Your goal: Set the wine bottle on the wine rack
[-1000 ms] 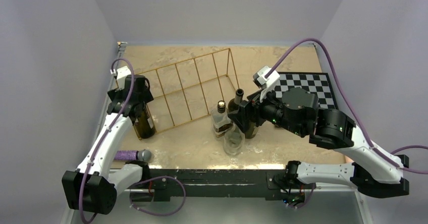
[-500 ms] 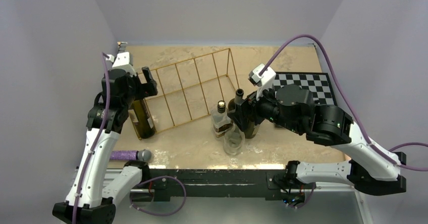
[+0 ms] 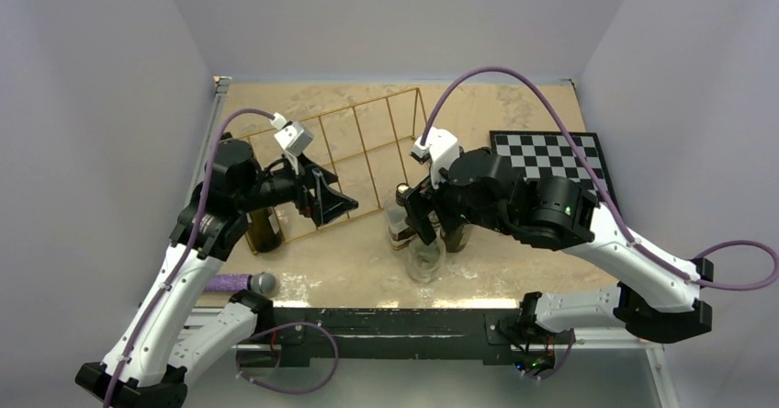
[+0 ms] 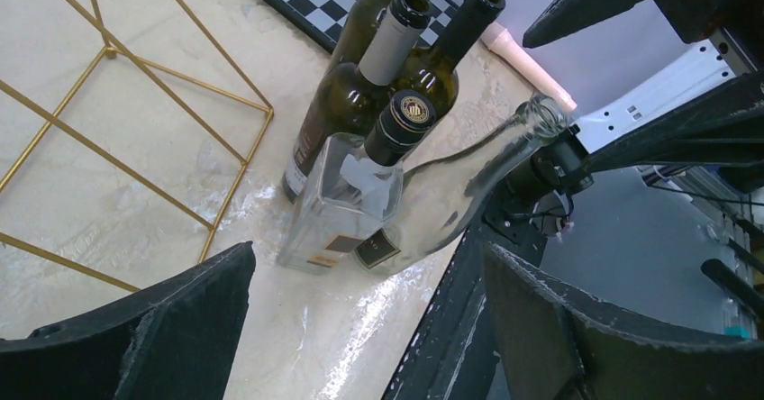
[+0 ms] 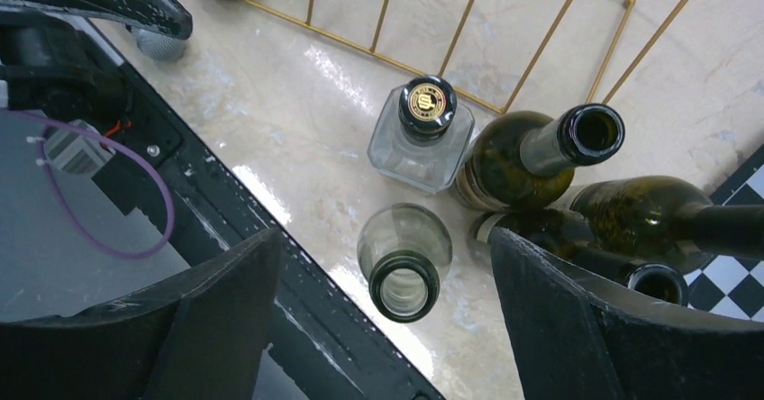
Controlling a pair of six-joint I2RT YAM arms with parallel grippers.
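The gold wire wine rack [image 3: 349, 155] lies on the table's back left, with one dark bottle [image 3: 264, 229] at its left end. A cluster of bottles stands right of it: a square clear bottle with a black cap [image 3: 400, 213], a round clear bottle [image 3: 425, 261] and dark green wine bottles [image 3: 457, 235]. My left gripper [image 3: 335, 204] is open and empty, pointing right toward the cluster [image 4: 347, 206]. My right gripper [image 3: 421, 222] is open above the cluster. In the right wrist view the clear bottle's mouth [image 5: 403, 285] sits between its fingers [image 5: 577, 319].
A black-and-white chessboard [image 3: 551, 155] lies at the back right, behind the bottles. A purple-handled microphone [image 3: 243, 284] lies at the front left by the table edge. The black front rail [image 3: 386, 321] runs just below the round clear bottle.
My left gripper left the dark bottle at the rack's left end and swung right, now facing the bottle cluster. My right gripper moved down over the cluster.
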